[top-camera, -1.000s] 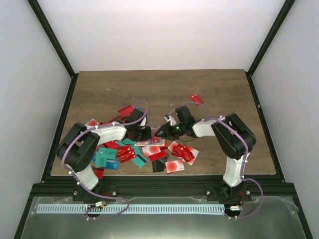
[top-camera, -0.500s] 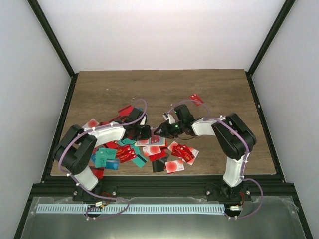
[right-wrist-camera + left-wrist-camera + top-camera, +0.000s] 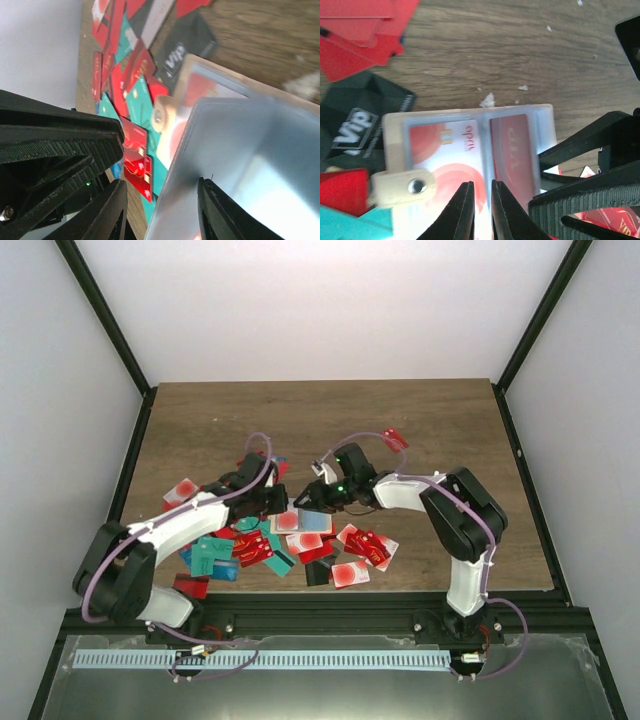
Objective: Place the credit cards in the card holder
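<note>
The card holder [image 3: 395, 130] lies open on the wood, beige with a snap tab [image 3: 400, 187]. Its clear pockets hold a white-and-red card [image 3: 442, 150] and a red card [image 3: 512, 152]. My left gripper [image 3: 482, 187] has its jaws almost together, tips over the holder's middle fold, with nothing seen between them. My right gripper [image 3: 161, 207] is open, and the holder's pale blue flap [image 3: 240, 150] lies between its fingers. In the top view the holder [image 3: 300, 522] sits between the left gripper [image 3: 272, 502] and the right gripper [image 3: 305, 502]. Several loose credit cards [image 3: 250, 548] lie around it.
A black VIP card [image 3: 365, 117] and red cards [image 3: 355, 30] lie beside the holder. More cards [image 3: 362, 550] are spread near the front edge, and one red card [image 3: 394, 438] lies apart at the back right. The right gripper's body [image 3: 590, 195] is close beside the left fingers.
Both grippers have moved a little farther from the bases and leftward. The left elbow has swung out to the left. The open holder with its white-and-red card now shows between them.
</note>
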